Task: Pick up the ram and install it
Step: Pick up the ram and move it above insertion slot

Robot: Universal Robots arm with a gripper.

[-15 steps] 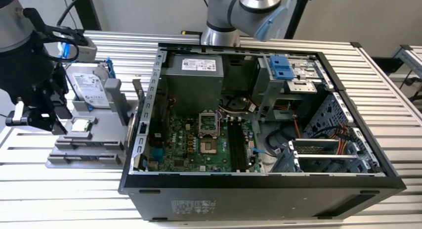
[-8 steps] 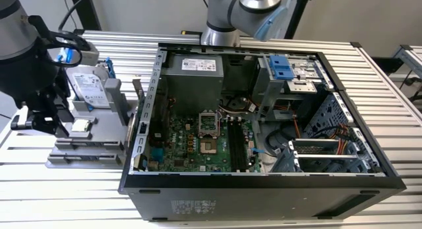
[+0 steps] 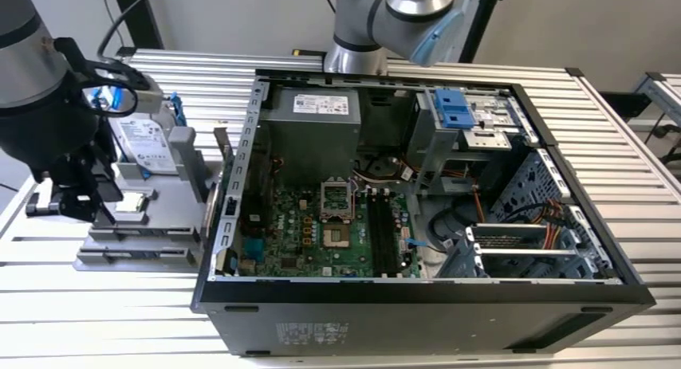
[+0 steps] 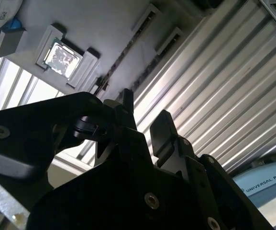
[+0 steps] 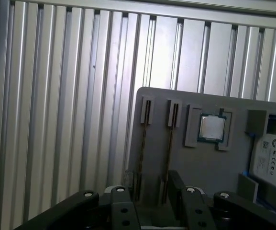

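The gripper (image 5: 147, 189) hangs over the grey holder tray (image 5: 209, 167), its jaws apart and gripping nothing; in the second wrist view the slatted table shows through the gap between the two black fingers (image 4: 162, 128). In the first wrist view, one ram stick (image 5: 144, 143) stands on edge in a slot along the tray's outer edge, a second ram stick (image 5: 170, 143) in the slot just beside it, and both run in under the fingertips. The processor chip (image 5: 211, 127) lies next along, then the hard drive (image 5: 272, 163). The tray sits on the aluminium table (image 3: 639, 146) beside the open computer case (image 3: 426, 309), toward the exterior view's left.
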